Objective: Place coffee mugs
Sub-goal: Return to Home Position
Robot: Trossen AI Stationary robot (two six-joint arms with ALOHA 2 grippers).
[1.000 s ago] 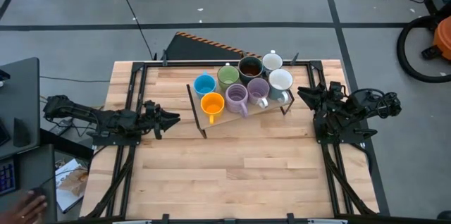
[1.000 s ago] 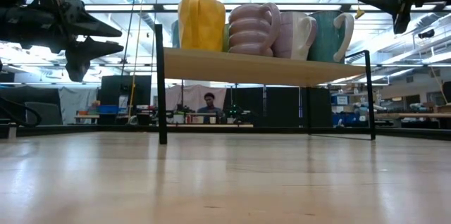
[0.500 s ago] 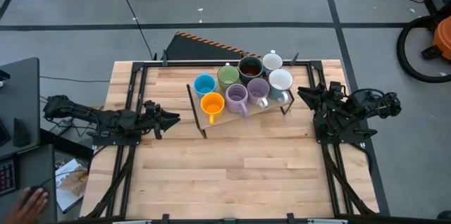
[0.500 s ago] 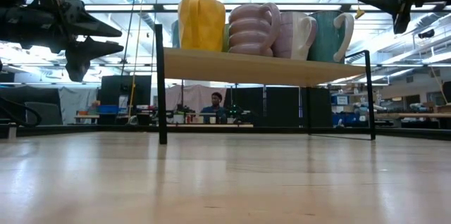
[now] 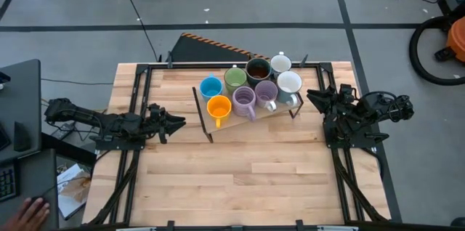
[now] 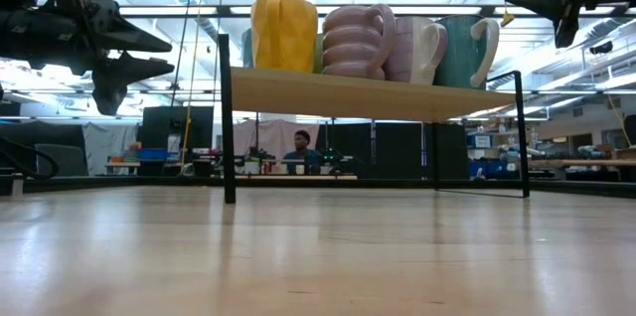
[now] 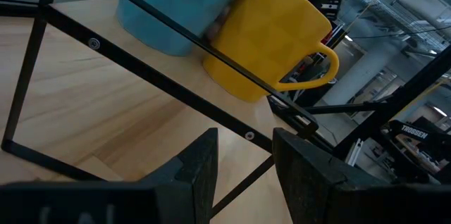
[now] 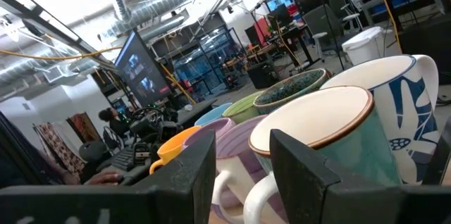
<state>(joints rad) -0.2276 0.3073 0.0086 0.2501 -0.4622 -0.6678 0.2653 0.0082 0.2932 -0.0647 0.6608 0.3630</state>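
The coffee mugs [image 5: 243, 100] stand close together on the shelf [image 6: 368, 92] on the desk [image 5: 240, 180], so nothing remains to carry. The left hand [image 5: 174, 121] and the right hand [image 5: 314, 99] hang one at each side, apart from it, both open and empty.

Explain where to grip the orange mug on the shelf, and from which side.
Probably its rim on the left, jaws coming from above: the orange mug stands open upward, with a purple mug crowding its right and a blue mug behind.
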